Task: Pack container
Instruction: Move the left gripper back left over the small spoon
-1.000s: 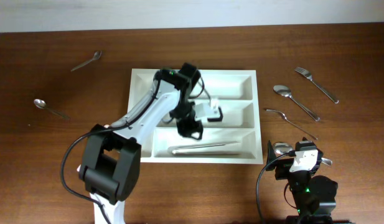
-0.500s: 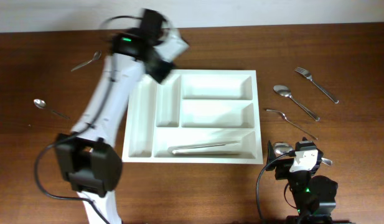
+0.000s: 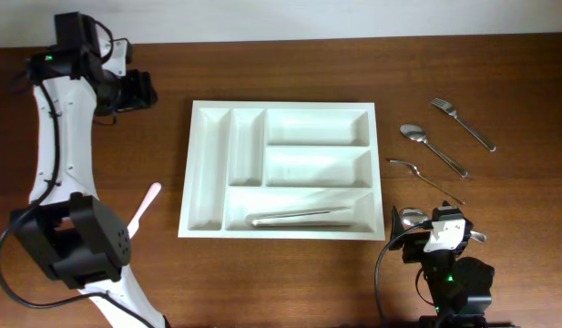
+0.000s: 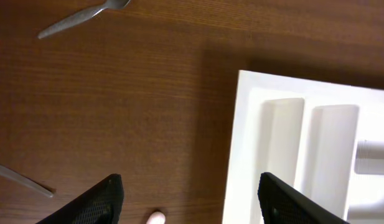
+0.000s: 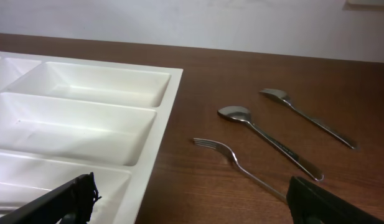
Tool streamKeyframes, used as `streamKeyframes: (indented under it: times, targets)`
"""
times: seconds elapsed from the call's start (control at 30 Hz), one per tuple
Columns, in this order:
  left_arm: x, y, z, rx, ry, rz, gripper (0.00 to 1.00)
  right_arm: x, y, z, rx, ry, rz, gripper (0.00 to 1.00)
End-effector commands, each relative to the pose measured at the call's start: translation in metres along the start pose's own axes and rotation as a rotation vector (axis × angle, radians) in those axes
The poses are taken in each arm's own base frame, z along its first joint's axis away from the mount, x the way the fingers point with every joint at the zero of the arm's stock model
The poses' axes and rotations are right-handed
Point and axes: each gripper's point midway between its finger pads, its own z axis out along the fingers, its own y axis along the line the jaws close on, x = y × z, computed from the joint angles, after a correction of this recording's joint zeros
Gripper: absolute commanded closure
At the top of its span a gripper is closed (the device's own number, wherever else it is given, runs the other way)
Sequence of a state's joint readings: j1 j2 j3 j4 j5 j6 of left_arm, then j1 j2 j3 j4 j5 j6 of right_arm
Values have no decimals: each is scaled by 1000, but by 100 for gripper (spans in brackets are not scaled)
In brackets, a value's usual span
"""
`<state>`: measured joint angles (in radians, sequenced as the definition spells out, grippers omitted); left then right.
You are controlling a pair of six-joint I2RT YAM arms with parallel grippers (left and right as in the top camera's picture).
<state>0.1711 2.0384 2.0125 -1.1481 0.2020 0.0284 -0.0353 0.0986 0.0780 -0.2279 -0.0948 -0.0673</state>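
**Lying flat mid-way across the dark brown wooden desk: the large white rectangular plastic cutlery tray with five compartments**

The tray's long horizontal compartment holds two slender silvery metal utensils. The left pincer hangs over the desk's far left corner, well apart from the tray, black fingers spread wide with nothing between them. A small silver metal spoon lies near it. The right pincer sits low beside the tray's near right corner, spread fully and empty. Right of the tray lie a larger silver spoon, a long silver fork and a thin bent silver fork. A pale pink stick lies left of the tray.
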Motion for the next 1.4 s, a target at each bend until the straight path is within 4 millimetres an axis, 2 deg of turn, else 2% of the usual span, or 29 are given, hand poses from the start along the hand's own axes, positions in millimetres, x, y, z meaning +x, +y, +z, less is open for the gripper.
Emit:
streamKeyframes:
  times: [0.0,0.1,0.2,0.4,0.67,0.83,1.1,1.37]
  targets:
    - [-1,22,-10,-70,-18,-133,27,2,4,0,-17,-2,-4,1]
    - [14,65,-3,-271,13,-322,19,2,4,0,-17,-2,-4,1]
    - [31,96,4,-394,38,-484,16,2,4,0,-17,-2,-5,1]
    - [44,144,27,-453,44,-704,15,2,4,0,-17,-2,-5,1]
    - [60,196,63,-473,74,-796,15,2,4,0,-17,-2,-4,1]
    - [74,221,77,-488,97,-842,16,2,4,0,-17,-2,-4,1]
    - [85,245,84,-502,102,-879,16,2,4,0,-17,-2,-5,1]
    - [61,255,87,-471,23,-748,21,2,4,0,-17,-2,-5,1]
